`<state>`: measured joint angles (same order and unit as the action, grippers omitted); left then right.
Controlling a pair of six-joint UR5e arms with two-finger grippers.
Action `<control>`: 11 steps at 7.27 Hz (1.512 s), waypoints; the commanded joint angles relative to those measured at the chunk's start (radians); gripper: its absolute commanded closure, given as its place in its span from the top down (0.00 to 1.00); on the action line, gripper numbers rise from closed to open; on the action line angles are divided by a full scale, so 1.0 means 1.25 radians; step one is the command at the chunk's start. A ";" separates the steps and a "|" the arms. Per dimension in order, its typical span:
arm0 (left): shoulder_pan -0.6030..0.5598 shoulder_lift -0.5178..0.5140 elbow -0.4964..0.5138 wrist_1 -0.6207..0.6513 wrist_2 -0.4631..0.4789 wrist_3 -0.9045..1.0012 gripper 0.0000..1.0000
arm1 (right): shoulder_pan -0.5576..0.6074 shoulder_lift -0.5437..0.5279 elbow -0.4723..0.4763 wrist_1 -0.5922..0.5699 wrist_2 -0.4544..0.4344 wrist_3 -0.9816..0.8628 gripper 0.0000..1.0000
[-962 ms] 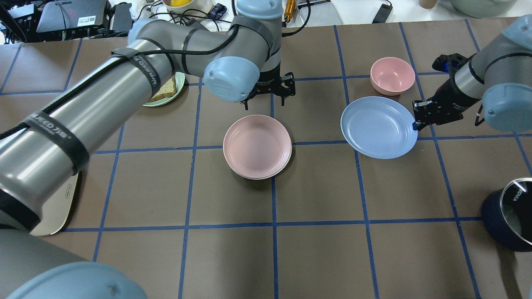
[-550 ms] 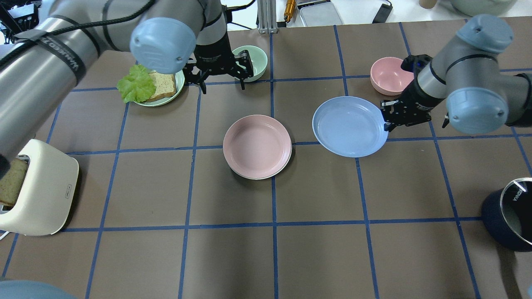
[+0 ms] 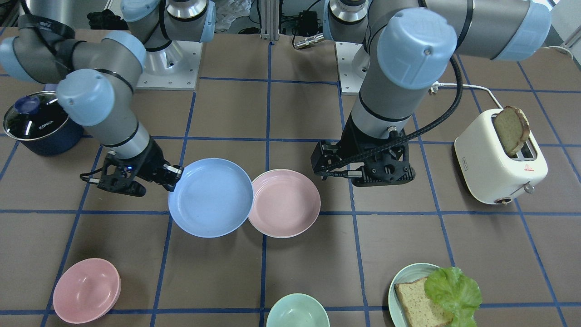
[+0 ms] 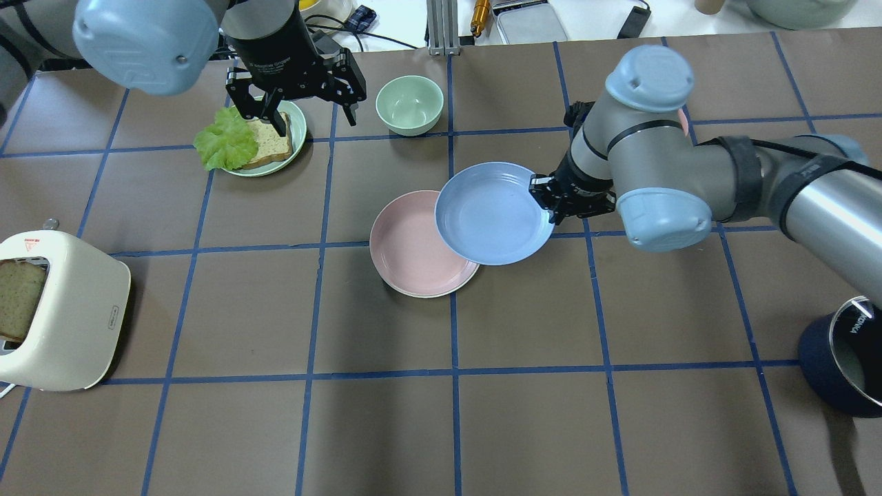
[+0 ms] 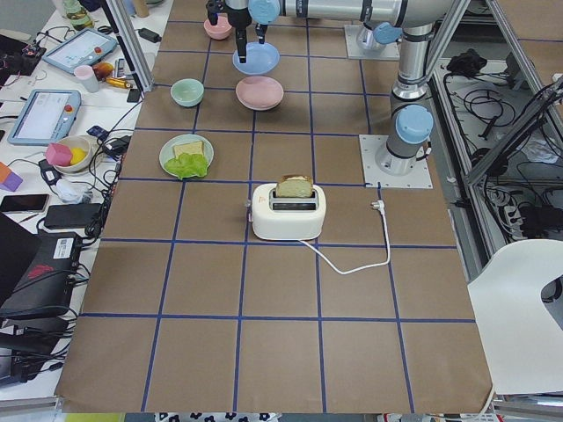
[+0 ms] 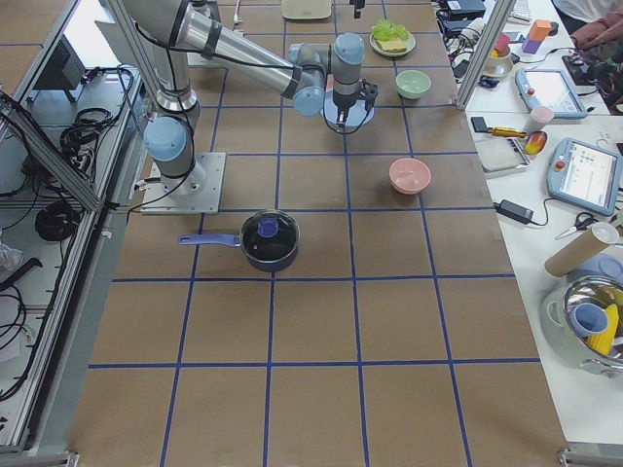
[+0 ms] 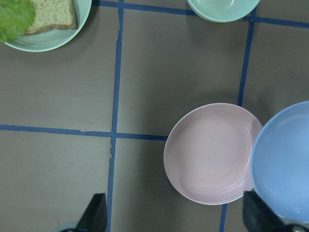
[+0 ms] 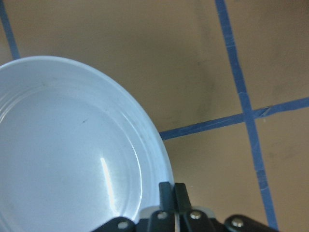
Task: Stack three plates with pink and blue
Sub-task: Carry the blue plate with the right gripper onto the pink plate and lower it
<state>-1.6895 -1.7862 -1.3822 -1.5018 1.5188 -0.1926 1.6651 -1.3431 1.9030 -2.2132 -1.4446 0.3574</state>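
The pale pink plate (image 4: 406,251) lies mid-table, and a thin cream-white rim (image 4: 422,295) shows under its near edge. My right gripper (image 4: 548,196) is shut on the rim of the light blue plate (image 4: 493,213) and holds it above the table. The blue plate overlaps the pink plate's right edge. The right wrist view shows the jaws (image 8: 174,191) pinching the blue plate (image 8: 72,154). My left gripper (image 4: 315,120) is open and empty, hovering high above the table, just left of the pink plate. The left wrist view shows the pink plate (image 7: 210,152) and the blue plate (image 7: 285,159).
A pale green plate with bread and lettuce (image 4: 255,141) and a green bowl (image 4: 409,103) sit at the far side. A pink bowl (image 3: 86,290) is beyond my right arm. A toaster (image 4: 62,310) stands at the left and a dark pot (image 4: 844,358) at the right.
My right gripper has carried the blue plate leftward until it overlaps the pink plate. My left arm has swung left and up.
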 commanded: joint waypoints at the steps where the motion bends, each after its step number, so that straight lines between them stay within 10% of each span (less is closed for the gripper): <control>1: 0.003 0.064 -0.017 -0.038 0.013 0.029 1.00 | 0.075 0.034 0.001 -0.060 -0.034 0.100 0.00; 7: 0.054 0.200 -0.190 -0.058 0.051 0.114 1.00 | 0.133 0.055 0.005 -0.073 -0.033 0.201 0.00; 8: 0.054 0.199 -0.196 -0.018 0.051 0.115 1.00 | 0.137 0.066 0.005 -0.092 -0.035 0.206 0.14; 9: 0.053 0.204 -0.211 -0.013 0.053 0.117 1.00 | 0.138 0.078 0.005 -0.098 -0.037 0.211 0.75; 10: 0.054 0.210 -0.220 -0.010 0.053 0.120 1.00 | 0.130 0.083 -0.008 -0.097 -0.030 0.196 1.00; 11: 0.056 0.215 -0.220 -0.011 0.053 0.118 1.00 | 0.114 0.080 -0.049 -0.080 -0.036 0.140 1.00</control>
<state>-1.6214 -1.5255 -1.6503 -1.5189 1.5840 -0.0448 1.8256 -1.2450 1.8871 -2.3285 -1.4862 0.5921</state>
